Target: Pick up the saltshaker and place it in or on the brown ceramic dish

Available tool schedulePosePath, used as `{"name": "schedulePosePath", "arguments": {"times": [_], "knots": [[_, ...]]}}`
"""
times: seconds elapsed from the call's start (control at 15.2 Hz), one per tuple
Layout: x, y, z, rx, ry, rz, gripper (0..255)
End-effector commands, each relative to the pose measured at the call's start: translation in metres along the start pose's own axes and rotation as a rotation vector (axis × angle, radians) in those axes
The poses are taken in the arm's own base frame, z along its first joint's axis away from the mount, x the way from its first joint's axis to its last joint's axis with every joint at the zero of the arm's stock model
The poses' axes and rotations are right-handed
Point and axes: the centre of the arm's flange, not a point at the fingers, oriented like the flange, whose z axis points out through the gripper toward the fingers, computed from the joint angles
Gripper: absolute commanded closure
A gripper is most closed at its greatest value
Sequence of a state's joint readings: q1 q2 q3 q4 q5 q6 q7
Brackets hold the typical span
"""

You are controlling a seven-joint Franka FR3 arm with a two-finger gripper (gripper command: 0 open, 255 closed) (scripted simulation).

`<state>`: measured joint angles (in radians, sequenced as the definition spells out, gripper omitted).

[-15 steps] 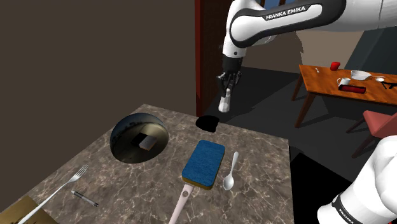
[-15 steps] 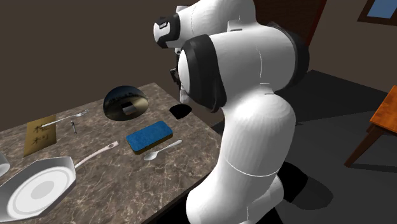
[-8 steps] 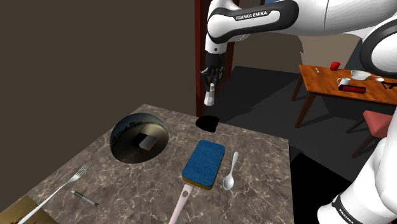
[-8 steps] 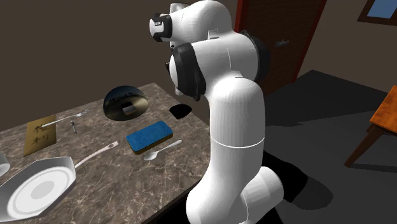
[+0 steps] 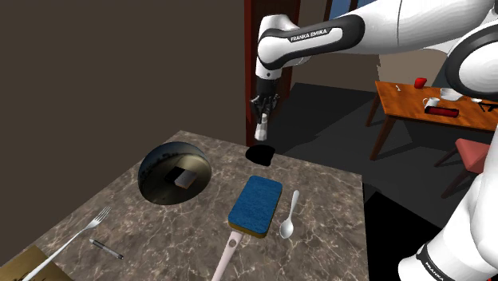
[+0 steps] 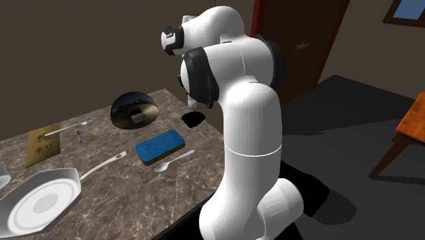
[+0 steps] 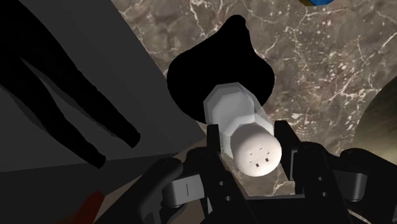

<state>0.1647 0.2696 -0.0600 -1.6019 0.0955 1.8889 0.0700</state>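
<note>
White saltshaker (image 5: 261, 128): pinched in my pincer (image 5: 262, 116), carried left above the table's (image 5: 335, 203) far edge.
Dark dish (image 5: 154, 164): closer; placing remained.

The marbled brown surface (image 5: 160, 231) stood against a plain dark brown wall (image 5: 120, 64). Past its far corner a reddish-brown door (image 6: 320, 34) was set in the wall, and a dark grey floor (image 5: 335, 136) spread out beyond. Across that floor stood a wooden table (image 5: 403, 100) with a red chair (image 5: 476, 152) near it. A window (image 6: 408, 8) showed blue at the second exterior view's upper right. The light was dim throughout.
</note>
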Motion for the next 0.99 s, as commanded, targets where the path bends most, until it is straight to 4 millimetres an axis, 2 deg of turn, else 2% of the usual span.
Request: {"name": "schedulePosePath", "arguments": {"times": [0.0,0.59,0.92], "knots": [[0.000,0.001,0.011,0.000,0.001,0.000,255],[-0.001,0.005,0.059,0.000,0.001,0.000,255],[-0.001,0.005,0.061,0.000,0.001,0.000,255]]}}
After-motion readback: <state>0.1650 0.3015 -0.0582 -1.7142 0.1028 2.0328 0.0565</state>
